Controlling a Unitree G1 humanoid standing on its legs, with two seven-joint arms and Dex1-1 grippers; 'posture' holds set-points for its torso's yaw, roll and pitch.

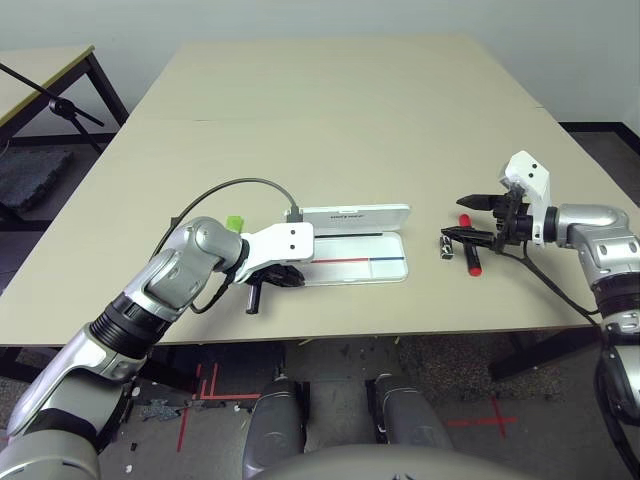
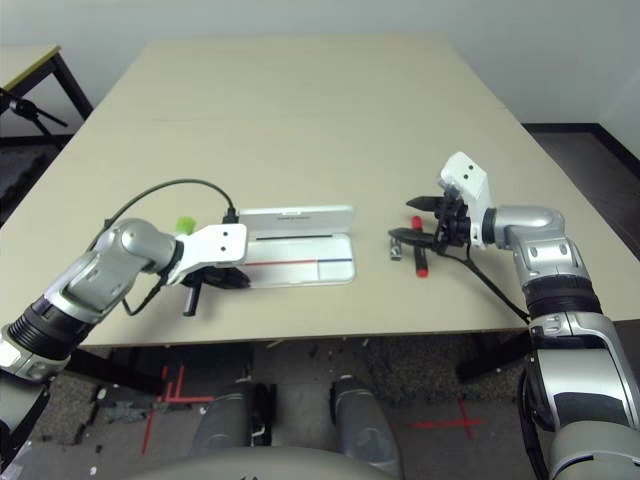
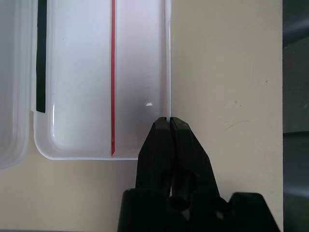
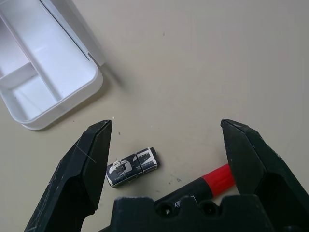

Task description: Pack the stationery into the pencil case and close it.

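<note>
Both head cameras look forward and down over the beige wooden counter (image 1: pixel 330 110) from above. Each wrist camera sits close above it; all views share the flat white hinged plastic pencil case (image 1: pixel 360 255), probably its opposite ends.

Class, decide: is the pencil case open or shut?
Open: the pencil case shows its lid raised behind an empty tray with a red-and-blue stripe.

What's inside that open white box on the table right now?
The pencil case lies open with no stationery visible inside, only a red-and-blue stripe along its tray. Its end nearest the left tool is partly covered by that arm, so that corner stays unseen from above.
</note>
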